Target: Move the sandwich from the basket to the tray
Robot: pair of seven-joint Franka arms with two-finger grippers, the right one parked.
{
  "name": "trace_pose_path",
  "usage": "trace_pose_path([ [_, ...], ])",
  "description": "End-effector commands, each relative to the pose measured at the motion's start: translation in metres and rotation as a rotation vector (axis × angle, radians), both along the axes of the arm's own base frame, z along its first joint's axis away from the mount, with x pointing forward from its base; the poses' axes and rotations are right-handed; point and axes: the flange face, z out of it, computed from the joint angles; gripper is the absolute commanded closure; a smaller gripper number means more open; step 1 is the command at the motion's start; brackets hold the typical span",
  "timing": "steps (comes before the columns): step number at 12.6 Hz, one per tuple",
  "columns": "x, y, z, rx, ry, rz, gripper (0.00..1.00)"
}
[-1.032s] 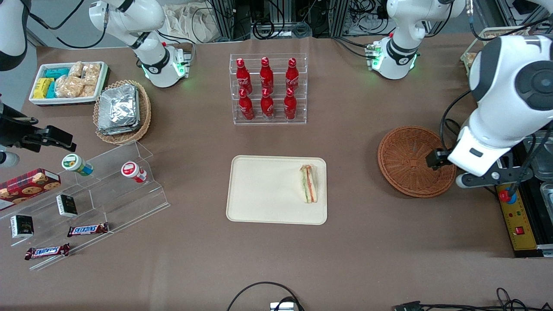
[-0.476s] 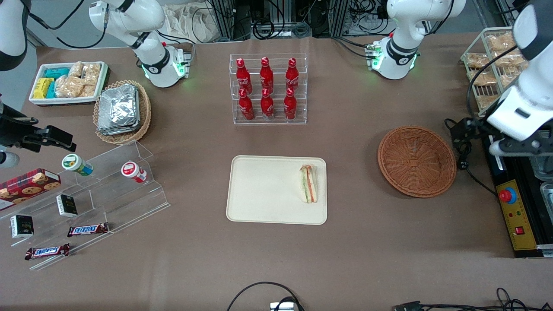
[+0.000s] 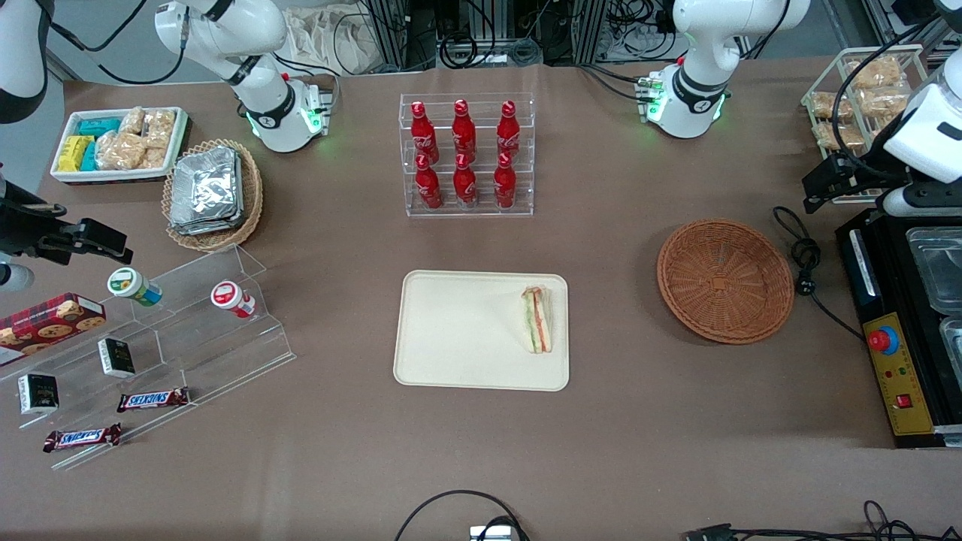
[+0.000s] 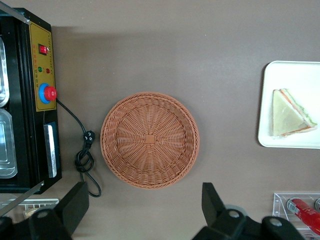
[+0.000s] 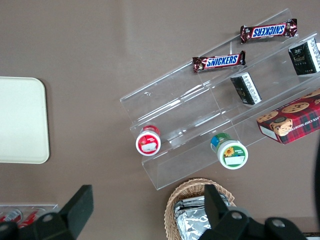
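On brown table (image 3: 646, 421), gripper (image 4: 142, 212) aloft, jaws apart.

The working arm (image 3: 928, 128) is raised at its end of the table, its gripper (image 4: 142, 210) hanging high with fingers (image 4: 75, 202) spread wide, holding nothing.

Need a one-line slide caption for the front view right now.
Sandwich lies on the tray; the wicker basket sits empty; the open gripper hangs at the working arm's end of the table.
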Motion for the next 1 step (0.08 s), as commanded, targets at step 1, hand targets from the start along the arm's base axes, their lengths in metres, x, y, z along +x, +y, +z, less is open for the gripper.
trace_pose_path([
  [1, -0.0071, -0.0012, -0.0057, -0.01, 0.039, -0.004, 0.0],
])
